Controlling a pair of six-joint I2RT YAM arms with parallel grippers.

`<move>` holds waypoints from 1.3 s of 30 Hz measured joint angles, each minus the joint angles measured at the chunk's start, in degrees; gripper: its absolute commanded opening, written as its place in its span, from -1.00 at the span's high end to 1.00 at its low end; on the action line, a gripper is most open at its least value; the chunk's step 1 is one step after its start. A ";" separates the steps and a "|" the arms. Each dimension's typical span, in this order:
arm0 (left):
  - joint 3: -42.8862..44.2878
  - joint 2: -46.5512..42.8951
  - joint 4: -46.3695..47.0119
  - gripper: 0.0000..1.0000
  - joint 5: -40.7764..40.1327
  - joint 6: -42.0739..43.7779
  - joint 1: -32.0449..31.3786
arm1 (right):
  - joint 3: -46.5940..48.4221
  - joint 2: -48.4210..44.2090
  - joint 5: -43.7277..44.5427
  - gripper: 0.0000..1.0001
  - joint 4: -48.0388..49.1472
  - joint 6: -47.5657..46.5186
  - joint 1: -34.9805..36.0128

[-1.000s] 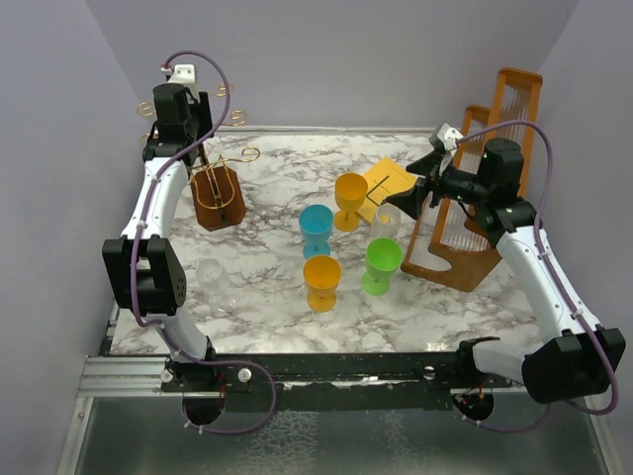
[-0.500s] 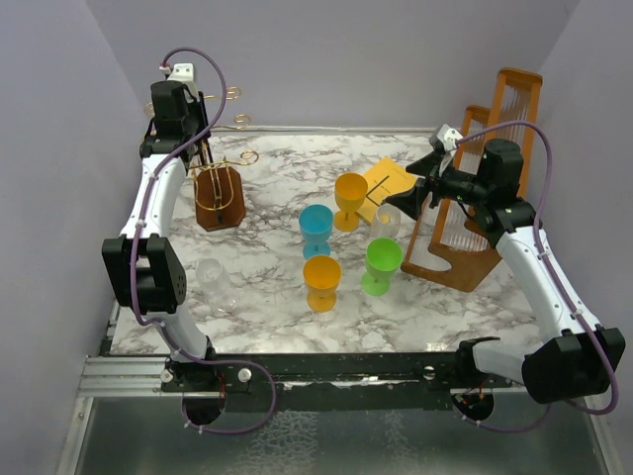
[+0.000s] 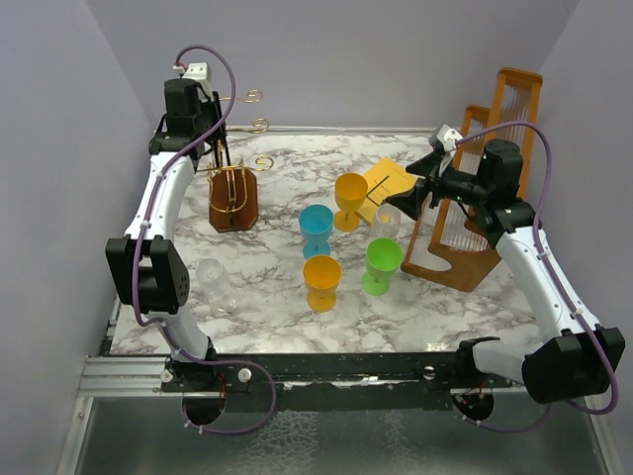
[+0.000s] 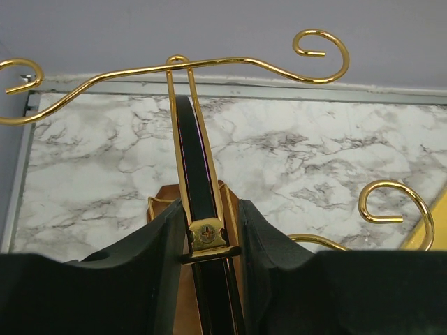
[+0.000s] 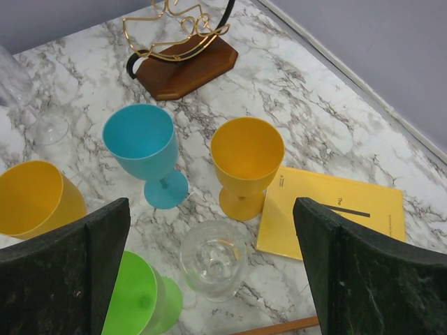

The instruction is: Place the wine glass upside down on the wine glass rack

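Here L fingers [image 4: 164, 234] clamp rack [image 4: 201, 181]; R fingers [image 5: 105, 241] open over glass [image 5: 213, 262] amid cups [image 5: 140, 143].

Cup cluster [image 3: 322, 275] blocks centre; near-right tabletop [image 3: 445, 312] free.

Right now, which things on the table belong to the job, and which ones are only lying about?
For the job: wine glass rack, held by the left fingers; clear wine glass below the open right fingers.
Lying about: blue goblet, two orange goblets, green goblet, yellow booklet, wooden frames, second clear glass.
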 measured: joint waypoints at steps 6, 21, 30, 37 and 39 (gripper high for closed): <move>0.81 0.09 -1.77 1.00 0.02 -0.98 -5.03 | -0.15 -0.02 0.00 -0.99 0.22 0.00 0.00; -0.26 -0.24 -0.46 0.55 0.37 -2.25 -10.54 | -0.57 -0.02 0.07 -0.99 0.39 -0.35 0.00; -2.49 -1.14 2.38 0.01 1.64 -2.86 -10.56 | 4.68 0.00 5.53 -0.99 -6.40 -7.17 0.00; -1.86 -1.14 2.27 -0.31 4.33 -2.84 -10.58 | 13.64 1.79 11.30 -1.00 -15.72 -15.58 1.64; -0.90 -1.14 1.79 -0.40 4.94 -2.45 -10.62 | 14.73 2.84 12.66 -1.00 -16.17 -16.20 3.72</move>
